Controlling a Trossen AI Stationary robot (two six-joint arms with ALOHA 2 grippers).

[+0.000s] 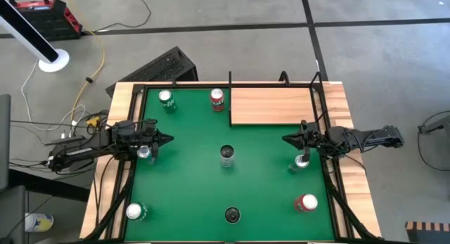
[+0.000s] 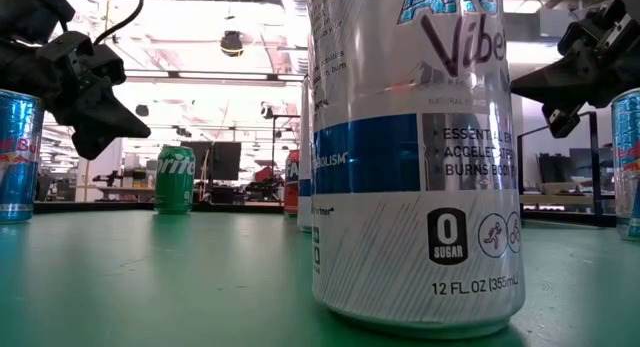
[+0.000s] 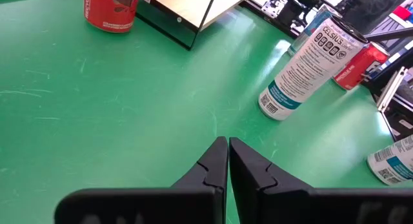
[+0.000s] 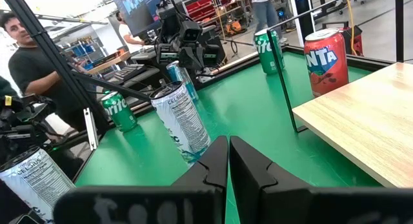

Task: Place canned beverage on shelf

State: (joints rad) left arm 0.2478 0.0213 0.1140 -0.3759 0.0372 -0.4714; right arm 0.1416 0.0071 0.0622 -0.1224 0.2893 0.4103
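- The pale-wood rectangular shelf [image 1: 271, 105] sits upper right of the green felt tabletop [image 1: 190, 167], bare.
- Left gripper [image 1: 163, 139] and right gripper [image 1: 288, 138] hover pinched together, holding nothing.
- Best approach: spread the right fingers, descend around the silver can [image 1: 302, 160] nearest it, grip mid-body, lift upright.
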